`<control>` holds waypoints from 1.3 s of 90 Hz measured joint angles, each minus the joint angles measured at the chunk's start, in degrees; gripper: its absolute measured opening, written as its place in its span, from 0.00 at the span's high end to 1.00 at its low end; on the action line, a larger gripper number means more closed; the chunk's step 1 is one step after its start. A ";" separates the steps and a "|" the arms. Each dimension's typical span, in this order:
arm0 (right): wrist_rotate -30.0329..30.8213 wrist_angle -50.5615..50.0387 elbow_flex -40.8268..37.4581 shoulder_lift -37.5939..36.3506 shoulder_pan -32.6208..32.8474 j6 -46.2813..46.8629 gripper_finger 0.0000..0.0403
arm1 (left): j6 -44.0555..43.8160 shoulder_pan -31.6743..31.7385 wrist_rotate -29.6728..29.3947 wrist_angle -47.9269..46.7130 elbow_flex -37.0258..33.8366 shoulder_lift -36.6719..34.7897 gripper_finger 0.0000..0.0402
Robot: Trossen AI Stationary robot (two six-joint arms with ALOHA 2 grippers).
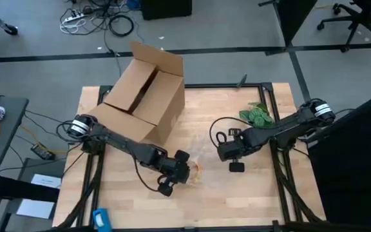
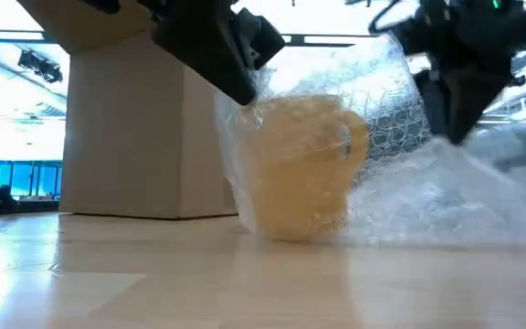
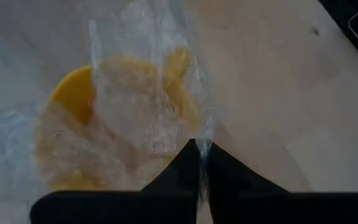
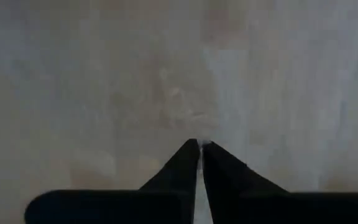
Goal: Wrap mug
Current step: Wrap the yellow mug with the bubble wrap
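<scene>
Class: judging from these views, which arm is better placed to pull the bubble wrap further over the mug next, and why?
Probably the left: its end effector pinches the bubble wrap directly over the mug. The right end effector pinches wrap farther off.

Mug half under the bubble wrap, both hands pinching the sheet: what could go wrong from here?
1. The mug stands upright and loose on the table; the left hand, shut on the bubble wrap draped over it, could tip it by pulling.
2. The right hand pinches only a thin edge, which may slip free.
</scene>
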 joint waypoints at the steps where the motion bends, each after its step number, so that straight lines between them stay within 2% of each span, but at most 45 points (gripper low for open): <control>1: 0.24 0.33 0.48 0.00 0.06 -0.43 1.00 | 0.00 0.17 0.20 0.00 0.00 -0.01 1.00; 12: 0.28 8.67 3.91 -0.02 0.21 -6.84 1.00 | 0.05 1.94 0.63 0.16 0.02 -0.01 1.00; 32: -5.75 29.06 4.44 2.23 -0.34 -18.26 1.00 | 0.44 4.28 0.40 0.63 0.02 -0.01 1.00; 44: -7.28 36.14 4.42 6.58 -0.45 -20.94 1.00 | 0.24 4.75 -0.37 1.92 -0.02 0.02 1.00; 57: -6.87 41.40 4.49 12.18 -1.01 -19.71 1.00 | -0.26 4.69 -4.49 1.84 -0.17 0.10 1.00; 70: -2.55 43.12 4.61 14.34 -1.08 -16.82 1.00 | -1.75 4.64 -6.53 0.69 -0.15 0.10 1.00; 82: -2.12 42.93 4.61 14.32 -1.36 -15.18 1.00 | -2.40 3.80 -7.60 0.60 -0.13 -0.08 0.98; 117: -0.77 41.90 4.47 14.47 -1.59 -14.37 1.00 | -1.73 2.79 -8.71 -4.88 0.82 -0.53 0.79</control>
